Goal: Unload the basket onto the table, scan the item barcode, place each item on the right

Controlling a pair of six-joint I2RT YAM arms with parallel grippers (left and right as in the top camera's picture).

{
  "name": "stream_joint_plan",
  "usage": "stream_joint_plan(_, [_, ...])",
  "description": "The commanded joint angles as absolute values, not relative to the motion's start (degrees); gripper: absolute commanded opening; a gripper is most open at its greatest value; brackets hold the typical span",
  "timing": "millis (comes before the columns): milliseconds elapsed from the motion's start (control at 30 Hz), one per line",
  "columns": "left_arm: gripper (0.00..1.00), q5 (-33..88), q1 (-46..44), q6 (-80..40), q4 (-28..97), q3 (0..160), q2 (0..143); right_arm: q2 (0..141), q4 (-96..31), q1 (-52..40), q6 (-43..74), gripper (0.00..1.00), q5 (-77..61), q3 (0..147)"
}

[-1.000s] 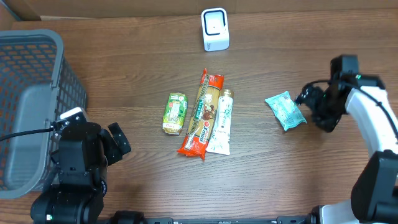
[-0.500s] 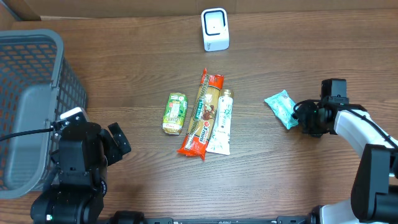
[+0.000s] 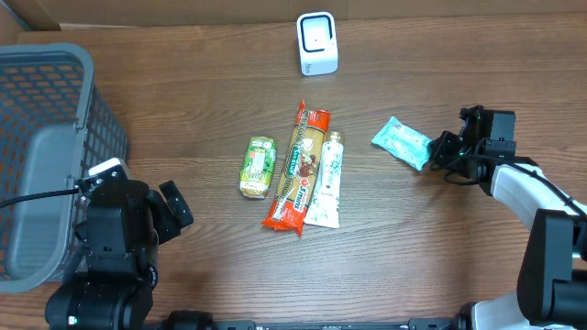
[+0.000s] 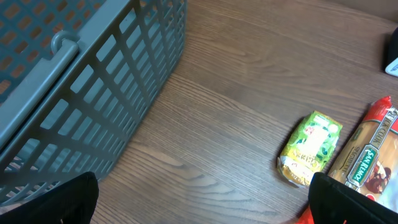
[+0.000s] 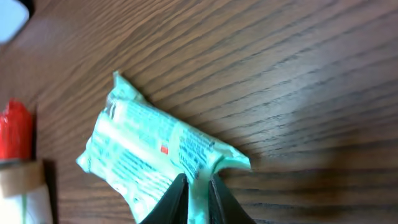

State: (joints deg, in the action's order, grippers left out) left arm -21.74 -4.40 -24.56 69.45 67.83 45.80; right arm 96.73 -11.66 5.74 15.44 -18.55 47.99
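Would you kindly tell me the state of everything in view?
teal packet: pinched at its edge
right gripper: shut on teal packet
left gripper: open, empty
scanner: standing upright
green packet: lying flat
pasta pack: lying flat
white tube: lying flat
basket: upright

The left arm (image 3: 115,238) is boxy and black, with a white tag (image 3: 105,170) and a thin black cable (image 3: 37,195). The right arm (image 3: 537,188) has white shells, black joints and a black end effector (image 3: 433,154).
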Motion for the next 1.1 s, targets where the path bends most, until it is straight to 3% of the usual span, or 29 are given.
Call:
stream_joint_plan(0, [1.0, -22.4, -4.3, -25.8, 69.4, 67.7, 45.7, 97.2, -12.5, 5.8, 10.4, 0.2, -19.9, 49.0])
stream_joint_plan(33, [1.0, -22.4, -4.3, -25.8, 69.4, 67.7, 45.7, 97.2, -13.2, 5.8, 10.6, 0.25, -19.9, 49.2])
stream_joint_plan(100, [0.99, -22.4, -4.3, -25.8, 69.4, 67.7, 45.7, 97.2, -14.7, 5.8, 13.0, 0.49, -19.9, 49.4])
stream_joint_plan(133, [1.0, -22.4, -4.3, -25.8, 69.4, 67.7, 45.7, 97.2, -15.5, 5.8, 15.1, 0.67, -19.9, 49.5])
stream_joint_plan(200, [1.0, -22.5, -4.3, -25.8, 69.4, 67.7, 45.7, 97.2, -16.9, 5.8, 20.1, 0.8, -20.5, 49.5])
stream_joint_plan(267, [1.0, -22.4, -4.3, -25.8, 69.4, 67.7, 45.7, 97.2, -17.1, 5.8, 24.3, 0.86, -22.3, 49.5])
stream_joint_plan(567, [1.0, -22.4, -4.3, -25.8, 69.4, 67.7, 45.7, 101.3, -12.1, 3.9, 32.6, 0.88, -24.1, 50.0])
stream_joint_plan(767, [1.0, -22.4, -4.3, -25.8, 69.4, 67.7, 45.7, 105.2, -20.2, -0.4, 33.0, 0.96, -14.7, 58.7])
stream_joint_plan(967, [1.0, -22.4, -4.3, -25.8, 69.4, 67.7, 45.7, 110.4, -28.1, -4.8, 31.2, 0.95, -4.1, 66.5])
stream_joint_plan(1067, [1.0, -22.4, -4.3, -25.8, 69.4, 67.7, 45.7, 114.5, -28.3, -5.5, 31.0, 0.87, -4.1, 66.6])
